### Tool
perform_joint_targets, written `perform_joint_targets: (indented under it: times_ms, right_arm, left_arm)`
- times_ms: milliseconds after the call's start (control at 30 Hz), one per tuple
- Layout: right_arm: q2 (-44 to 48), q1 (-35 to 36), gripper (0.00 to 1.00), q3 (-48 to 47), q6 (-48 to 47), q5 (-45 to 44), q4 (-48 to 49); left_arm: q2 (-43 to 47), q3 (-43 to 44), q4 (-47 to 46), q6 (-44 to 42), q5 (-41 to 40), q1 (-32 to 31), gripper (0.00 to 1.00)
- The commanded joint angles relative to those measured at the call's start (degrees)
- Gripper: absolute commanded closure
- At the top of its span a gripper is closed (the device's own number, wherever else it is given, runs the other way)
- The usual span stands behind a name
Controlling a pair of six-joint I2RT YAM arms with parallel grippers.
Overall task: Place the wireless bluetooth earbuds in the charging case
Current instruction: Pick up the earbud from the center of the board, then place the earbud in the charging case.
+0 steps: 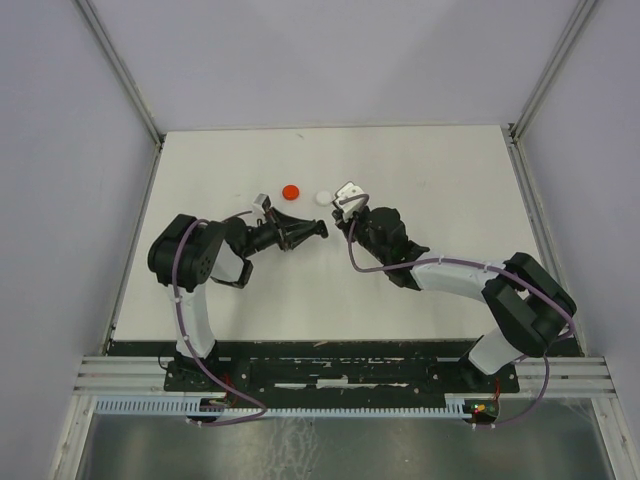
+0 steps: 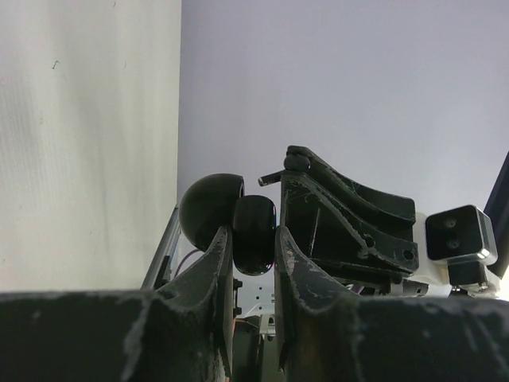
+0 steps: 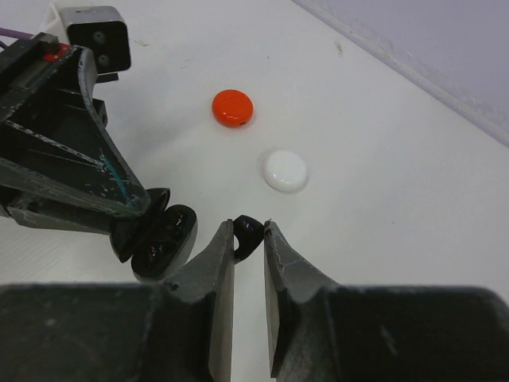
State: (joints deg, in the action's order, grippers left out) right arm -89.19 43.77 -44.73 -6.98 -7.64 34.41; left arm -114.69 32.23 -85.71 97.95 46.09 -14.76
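As right claw (image 3: 249,237) pinches it, earbud (image 3: 250,229) beside case (image 3: 163,243)

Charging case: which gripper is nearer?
Left. The left gripper is clamped on the open charging case; the right gripper holds a black earbud just beside it, apart from it.
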Motion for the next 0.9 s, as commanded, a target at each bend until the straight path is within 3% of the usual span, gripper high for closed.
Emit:
perform_joint_targets:
  times_ms: [0, 300, 867]
  right_arm:
    - [1.7, 0.2, 0.99, 0.0, -3.6, 6.3, 7.6]
    - [1.9, 0.2, 0.99, 0.3, -5.9, 13.0, 5.8]
    - [-1.6, 0.3, 0.99, -0.5, -8.7, 13.2, 3.5]
  left_arm:
    - [0.1, 1.4, -2.7, 0.8, -0.8, -0.6, 0.97]
    - [1.9, 2.6, 4.1, -4.2, -1.3, -1.1, 0.97]
    - [5.6, 3.2, 8.9, -7.2, 0.1, -1.7, 0.97]
